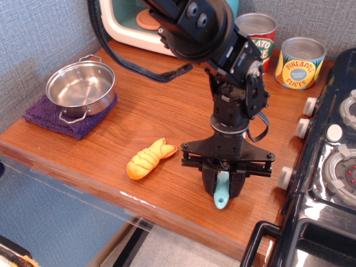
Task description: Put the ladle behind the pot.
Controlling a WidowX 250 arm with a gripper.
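Observation:
The ladle (222, 196) shows only its light blue handle, sticking out below my gripper near the table's front edge; its white bowl is hidden behind the gripper. My gripper (223, 185) points down and is shut on the handle. The shiny steel pot (80, 86) with two wire loop handles sits on a purple cloth (71, 121) at the far left, well away from the gripper.
An orange shrimp toy (149, 158) lies left of the gripper. Two tin cans (300, 62) stand at the back right, beside a toy microwave (138, 22). A black toy stove (328, 167) borders the right. A black cable (139, 67) hangs from my arm.

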